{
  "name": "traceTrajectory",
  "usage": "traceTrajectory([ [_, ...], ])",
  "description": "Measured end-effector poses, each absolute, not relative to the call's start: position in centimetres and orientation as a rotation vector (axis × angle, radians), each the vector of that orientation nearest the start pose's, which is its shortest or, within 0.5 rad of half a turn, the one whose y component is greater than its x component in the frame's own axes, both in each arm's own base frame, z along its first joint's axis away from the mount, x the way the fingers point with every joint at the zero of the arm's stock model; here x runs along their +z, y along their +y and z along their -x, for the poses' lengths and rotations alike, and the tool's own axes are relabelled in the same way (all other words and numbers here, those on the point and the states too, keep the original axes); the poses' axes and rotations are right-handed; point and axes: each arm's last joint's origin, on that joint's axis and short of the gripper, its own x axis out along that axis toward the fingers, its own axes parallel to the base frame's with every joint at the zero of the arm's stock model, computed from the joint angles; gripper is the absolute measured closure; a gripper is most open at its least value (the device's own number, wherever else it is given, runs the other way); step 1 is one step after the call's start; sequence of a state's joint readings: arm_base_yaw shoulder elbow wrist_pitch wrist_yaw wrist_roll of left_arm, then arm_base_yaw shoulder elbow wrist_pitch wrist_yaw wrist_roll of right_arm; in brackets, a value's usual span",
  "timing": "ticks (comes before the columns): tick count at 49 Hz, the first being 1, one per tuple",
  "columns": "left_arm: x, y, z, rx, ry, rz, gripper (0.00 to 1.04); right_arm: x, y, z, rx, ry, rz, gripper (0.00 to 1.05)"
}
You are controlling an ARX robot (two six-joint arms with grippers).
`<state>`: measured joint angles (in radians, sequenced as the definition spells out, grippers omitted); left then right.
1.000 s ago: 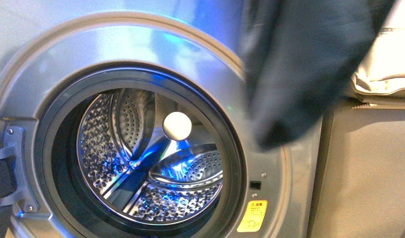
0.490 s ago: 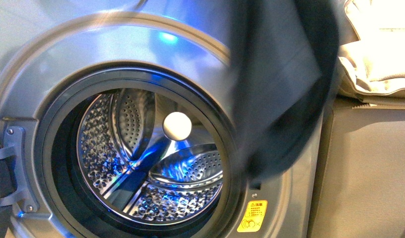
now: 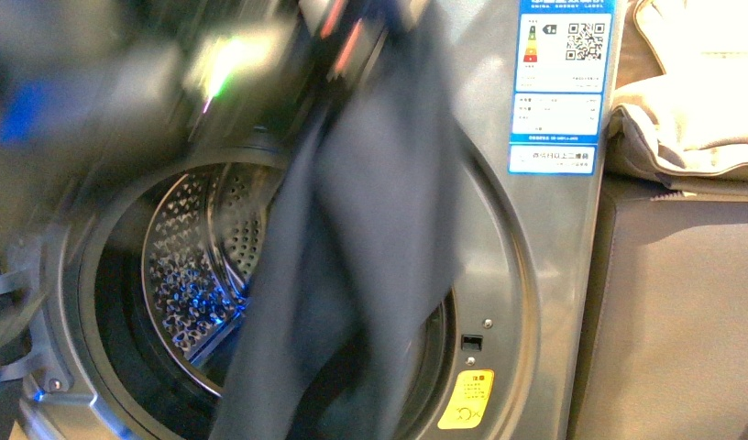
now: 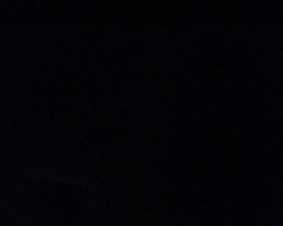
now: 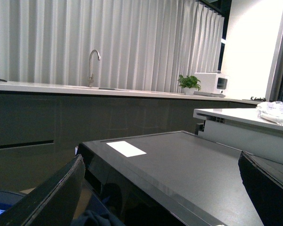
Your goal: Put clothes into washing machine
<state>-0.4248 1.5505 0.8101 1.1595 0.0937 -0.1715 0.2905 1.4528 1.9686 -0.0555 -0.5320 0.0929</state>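
Note:
The clothes [image 3: 361, 238], a dark navy-grey floppy garment, hang from the top of the front view down across the right half of the drum mouth. My left gripper [image 3: 350, 29] is a blurred shape at the top, shut on the garment's upper end. The washing machine [image 3: 526, 275] is silver-grey, with its perforated drum [image 3: 192, 266] open behind the cloth. The left wrist view is dark. My right gripper [image 5: 160, 162] is open and empty, with dark fingers [image 5: 52, 197] on either side, over a flat dark grey top [image 5: 179, 160].
A blue-white energy label [image 3: 561, 87] and a yellow warning sticker [image 3: 467, 401] are on the machine's front. Beige padded fabric [image 3: 691, 110] lies on a grey-brown cabinet [image 3: 673, 312] to the right. The right wrist view shows a counter with a tap [image 5: 93, 66] and curtains.
The garment has swung left, from beside the porthole to in front of the drum mouth. My left arm has come into view, blurred, at the top left. The energy label is uncovered.

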Motion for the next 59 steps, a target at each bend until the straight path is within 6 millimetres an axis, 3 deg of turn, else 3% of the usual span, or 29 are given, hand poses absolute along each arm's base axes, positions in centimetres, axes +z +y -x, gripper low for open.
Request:
traceTrajectory([
  [17, 20.7, -11.8, -31.2, -0.494, -0.2, 0.156, 0.94, 58.0, 8.7, -24.1, 0.828, -0.432, -0.029, 0.08],
  [39, 16.3, -9.7, -33.9, -0.375, -0.033, 0.108, 0.94, 58.0, 8.7, -24.1, 0.828, -0.432, -0.029, 0.08],
  [49, 13.1, -8.8, -35.8, -0.317, 0.07, 0.078, 0.94, 58.0, 8.7, -24.1, 0.828, -0.432, -0.029, 0.08],
  [59, 12.4, -8.9, -37.4, -0.295, 0.089, 0.067, 0.94, 58.0, 8.7, -24.1, 0.828, -0.432, -0.029, 0.08],
])
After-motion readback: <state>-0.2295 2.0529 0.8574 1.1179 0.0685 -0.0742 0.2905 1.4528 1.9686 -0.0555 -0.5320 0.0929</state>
